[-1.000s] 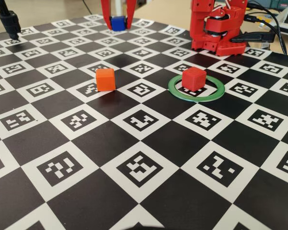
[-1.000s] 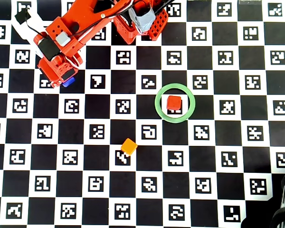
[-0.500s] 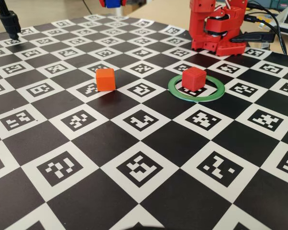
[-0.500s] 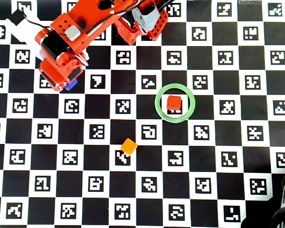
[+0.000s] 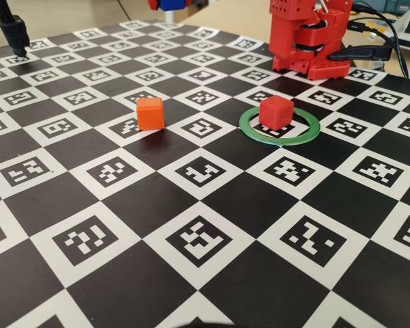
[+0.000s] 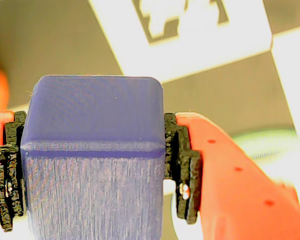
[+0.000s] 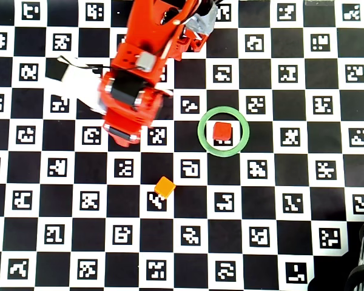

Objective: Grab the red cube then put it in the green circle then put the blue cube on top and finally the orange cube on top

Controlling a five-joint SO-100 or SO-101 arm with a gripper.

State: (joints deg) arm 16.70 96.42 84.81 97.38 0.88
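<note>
Clamped in the gripper: the blue cube, squeezed between black ridged pads on the two red fingers, filling most of the wrist view. Behind it in that view, blurred checkerboard tabletop, with a pale green streak at the 3 o'clock edge, too blurred to name.

In the fixed view, only a sliver of the blue cube at the top edge, at about 11 o'clock, flanked by bits of red gripper, lifted well clear of the tabletop. In the overhead view, cube and gripper tips hidden beneath the red arm, stretched from the base at 12 o'clock down toward the board's centre-left.

Red cube sitting inside the green circle, at about 2 o'clock from the picture's centre in the overhead view; resting flat on the checkerboard, nothing on top. Same pair in the fixed view: red cube within the ring, in front of the arm's base.

Orange cube alone on the tabletop, at about 7 o'clock from the ring in the overhead view, well apart from it and turned slightly askew to the squares. In the fixed view, orange cube at 9 o'clock from the red one.
</note>
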